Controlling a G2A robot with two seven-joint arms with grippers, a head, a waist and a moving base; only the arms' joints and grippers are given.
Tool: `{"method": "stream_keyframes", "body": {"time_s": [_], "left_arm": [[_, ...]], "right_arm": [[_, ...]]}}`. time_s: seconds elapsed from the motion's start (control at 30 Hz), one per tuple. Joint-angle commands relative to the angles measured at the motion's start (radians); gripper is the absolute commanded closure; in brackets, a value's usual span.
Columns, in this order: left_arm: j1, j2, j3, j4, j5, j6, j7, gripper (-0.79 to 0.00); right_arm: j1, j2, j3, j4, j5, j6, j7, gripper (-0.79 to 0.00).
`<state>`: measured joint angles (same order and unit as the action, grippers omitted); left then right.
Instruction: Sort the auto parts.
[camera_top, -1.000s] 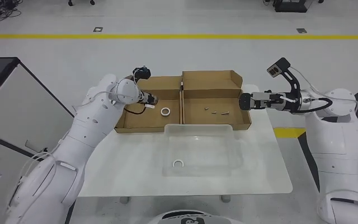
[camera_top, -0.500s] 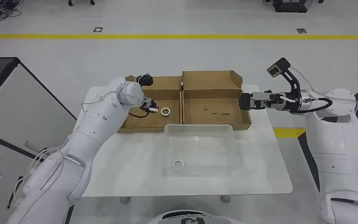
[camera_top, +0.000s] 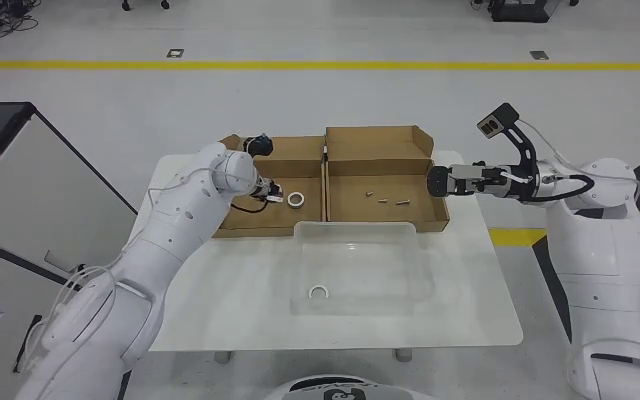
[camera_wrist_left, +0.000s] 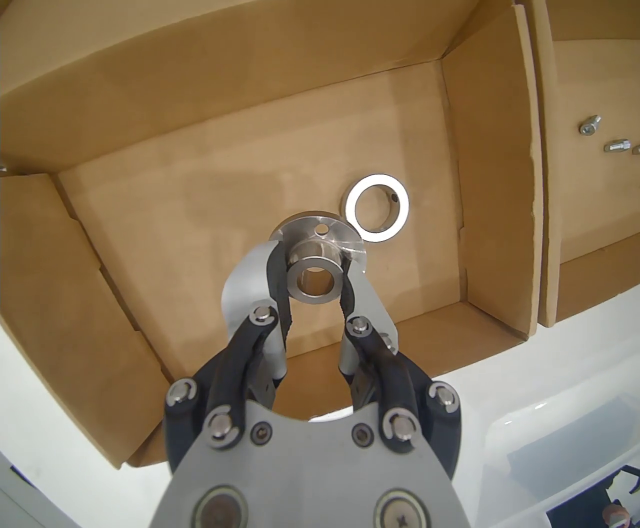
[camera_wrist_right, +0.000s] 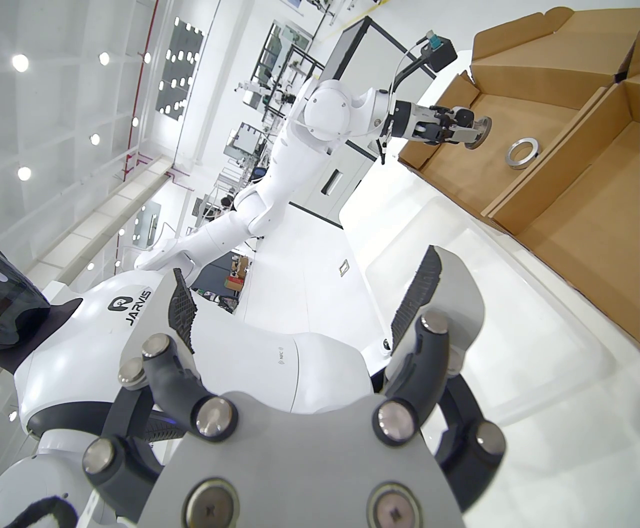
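Over left cardboard box (camera_wrist_left: 175, 225), beside ring (camera_wrist_left: 377, 207): left gripper (camera_wrist_left: 312, 295), clenched on flanged hub (camera_wrist_left: 315, 245), has edged inward within the second, drop-off judged near; right gripper (camera_wrist_right: 305, 270), splayed, unmoved.

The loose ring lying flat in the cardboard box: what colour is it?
Bright silver, like bare polished metal. The ring shows best in the left wrist view.
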<state>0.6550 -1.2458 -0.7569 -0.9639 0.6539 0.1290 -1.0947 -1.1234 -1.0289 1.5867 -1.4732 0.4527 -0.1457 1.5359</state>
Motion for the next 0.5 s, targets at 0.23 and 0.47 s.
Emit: {"method": "stream_keyframes", "body": {"time_s": [0.23, 0.47], "left_arm": [[-0.021, -0.028, 0.023, 0.084, -0.021, 0.007, 0.009, 0.000], [-0.051, -0.061, 0.051, 0.177, -0.035, 0.011, 0.024, 0.000]], "right_arm": [[0.000, 0.000, 0.000, 0.000, 0.000, 0.000, 0.000, -0.785], [0.000, 0.000, 0.000, 0.000, 0.000, 0.000, 0.000, -0.785]]}}
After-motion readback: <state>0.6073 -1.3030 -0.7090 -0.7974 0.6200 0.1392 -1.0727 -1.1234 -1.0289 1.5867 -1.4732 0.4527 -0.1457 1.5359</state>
